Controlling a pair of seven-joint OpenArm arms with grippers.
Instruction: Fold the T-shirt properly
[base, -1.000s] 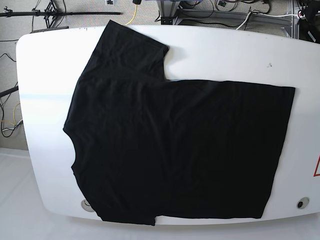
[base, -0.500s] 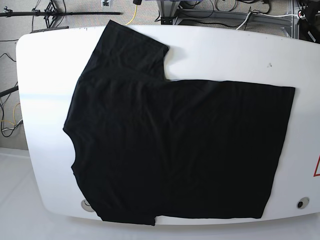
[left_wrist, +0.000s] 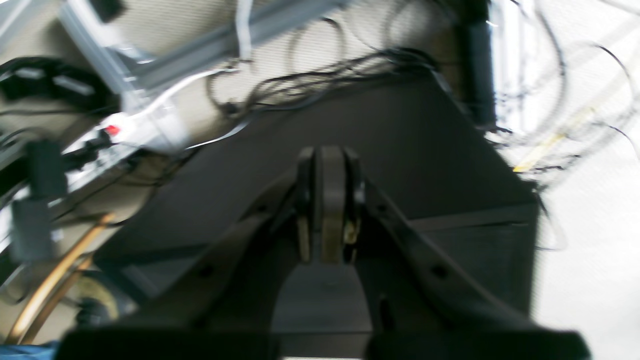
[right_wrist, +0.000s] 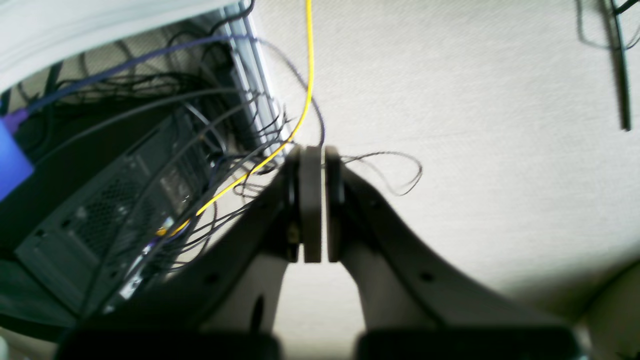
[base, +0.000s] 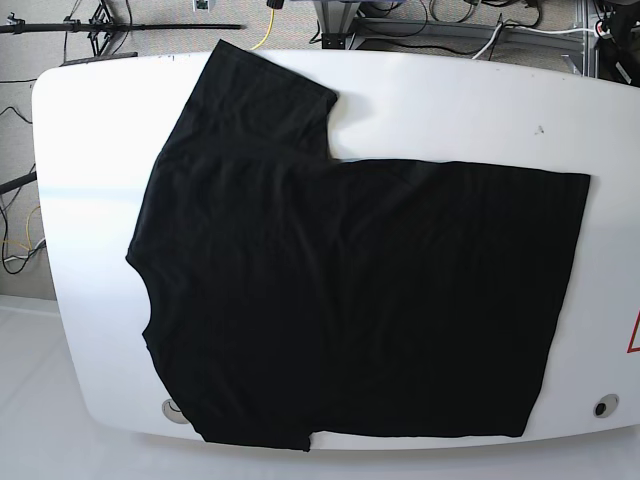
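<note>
A large plain black short-sleeved T-shirt (base: 350, 290) is shown spread flat on the white rounded table (base: 450, 110), collar toward the left of the base view and hem toward the right. One sleeve is laid out toward the far edge; the near sleeve appears to reach or overhang the near edge, though this cannot be settled from this angle. Neither arm is seen in the base view.

In the right wrist view, the right gripper (right_wrist: 314, 205) is seen with its fingers pressed together on nothing, above pale flooring, a yellow cable (right_wrist: 300, 100) and a dark perforated computer case (right_wrist: 115, 200). In the left wrist view, which is blurred, the left gripper (left_wrist: 327, 205) is likewise drawn closed and empty, over a dark panel and tangled cables; the garment is not seen there.

The fold is judged not yet begun. Risks are judged as follows: both layers may fail to be pinched, the fabric may be dragged into wrinkles, or the near portion may slide off the table.

No legible writing is found; only part of a red triangular mark (base: 634, 335) is seen at the right table edge.
</note>
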